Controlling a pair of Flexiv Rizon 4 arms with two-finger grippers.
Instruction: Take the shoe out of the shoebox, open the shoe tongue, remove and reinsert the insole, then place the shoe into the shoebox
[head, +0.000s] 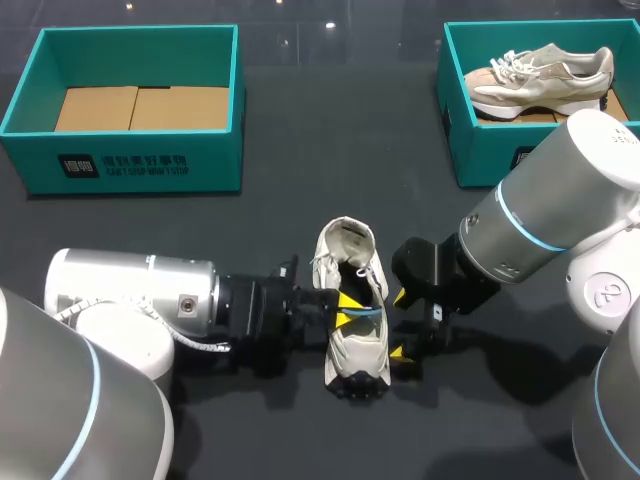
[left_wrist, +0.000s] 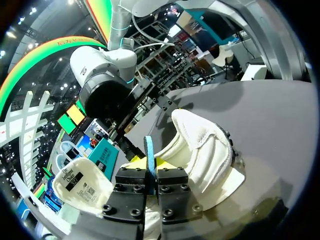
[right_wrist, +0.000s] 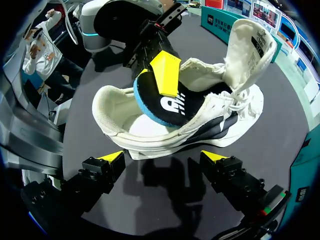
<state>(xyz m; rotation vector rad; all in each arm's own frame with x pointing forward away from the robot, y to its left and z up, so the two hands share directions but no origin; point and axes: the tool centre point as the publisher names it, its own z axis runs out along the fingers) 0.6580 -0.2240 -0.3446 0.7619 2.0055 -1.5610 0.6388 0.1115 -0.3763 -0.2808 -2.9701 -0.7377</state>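
A white shoe (head: 352, 300) sat in the middle of the dark bench (head: 300, 170), out of its box. Its tongue (right_wrist: 250, 47) stood up at the far end of the opening.

The left tool (head: 347, 308) came in from the left, over the shoe. It was clenched on the insole (right_wrist: 161, 107), one yellow tip on each side. The insole was black on top with a blue edge. One end was lifted up out of the shoe, and the other end was down inside it.

The right tool (head: 401, 325) was just beside the right side of the shoe, low over the bench. Its two yellow tips were spread wide and it was grasping nothing.

Two teal boxes stood at the far side of the bench, well apart from the shoe. The left box (head: 30, 85) had only brown cardboard (head: 140, 107) in its bottom. The right box (head: 458, 125) had another pale shoe (head: 540, 75) lying in it.
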